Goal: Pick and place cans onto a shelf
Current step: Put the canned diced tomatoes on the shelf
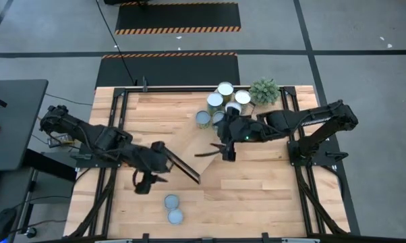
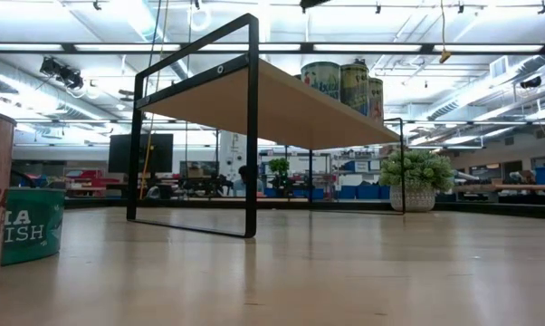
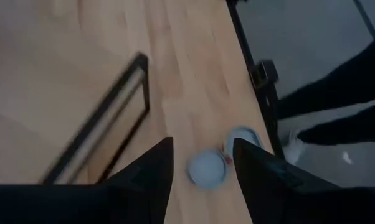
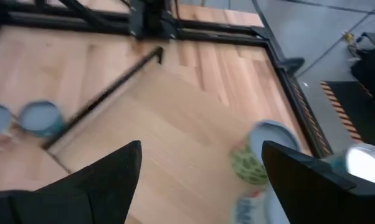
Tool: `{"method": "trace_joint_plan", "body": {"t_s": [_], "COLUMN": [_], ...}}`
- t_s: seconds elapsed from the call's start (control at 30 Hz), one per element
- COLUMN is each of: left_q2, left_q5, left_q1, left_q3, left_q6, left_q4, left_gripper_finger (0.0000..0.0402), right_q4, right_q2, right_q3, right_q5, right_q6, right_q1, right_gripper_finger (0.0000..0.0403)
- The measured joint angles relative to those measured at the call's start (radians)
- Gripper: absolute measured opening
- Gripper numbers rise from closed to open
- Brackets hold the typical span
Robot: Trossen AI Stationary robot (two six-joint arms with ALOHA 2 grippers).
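Observation:
The shelf (image 1: 193, 145) stands slantwise on the table, its dark end frame (image 1: 183, 167) nearest my left arm. Several cans (image 1: 224, 101) cluster at its far end; the low view shows three cans (image 2: 345, 86) standing on the shelf's top board (image 2: 282, 109). Two more cans (image 1: 172, 208) stand on the table near its front edge. My left gripper (image 1: 143, 185) hangs open just beyond those two cans (image 3: 207, 169), holding nothing. My right gripper (image 1: 224, 152) hovers open over the middle of the shelf, near a can (image 4: 262, 152), and is also empty.
A small potted plant (image 1: 264, 91) stands at the far right beside the cluster of cans. Dark frame rails (image 1: 115, 128) run along the table's left and right sides. A person's legs (image 3: 337, 106) show beyond the table's edge. Bare wood lies at the near right (image 1: 270, 209).

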Motion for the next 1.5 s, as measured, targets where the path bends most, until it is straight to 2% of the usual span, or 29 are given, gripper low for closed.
{"method": "trace_joint_plan", "body": {"t_s": [0.27, 0.57, 0.67, 0.97, 1.1, 1.5], "left_q2": [0.000, 0.066, 0.096, 0.166, 0.205, 0.304], "left_q5": [0.000, -0.051, -0.078, -0.113, -0.135, -0.186], "left_q1": [-0.152, -0.327, -0.384, -0.490, -0.524, -0.551], "left_q3": [-0.007, -0.010, -0.011, -0.010, 0.010, 0.068], "left_q6": [-0.065, -0.170, -0.195, -0.281, -0.295, -0.433], "left_q4": [-0.043, -0.035, 0.017, 0.083, 0.129, 0.132], "left_gripper_finger": [0.0172, 0.0176, 0.0199, 0.0308, 0.0319, 0.0307], "right_q4": [0.084, 0.171, 0.222, 0.365, 0.340, 0.310], "right_q2": [0.020, 0.133, 0.172, 0.273, 0.324, 0.522], "right_q3": [-0.002, -0.003, -0.003, 0.002, 0.077, 0.334], "right_q5": [0.001, 0.028, 0.045, 0.063, 0.067, 0.006], "right_q6": [0.123, 0.257, 0.290, 0.323, 0.329, 0.267], "right_q1": [0.105, 0.220, 0.251, 0.328, 0.345, 0.367], "right_gripper_finger": [0.0339, 0.0339, 0.0339, 0.0339, 0.0339, 0.0339]}}
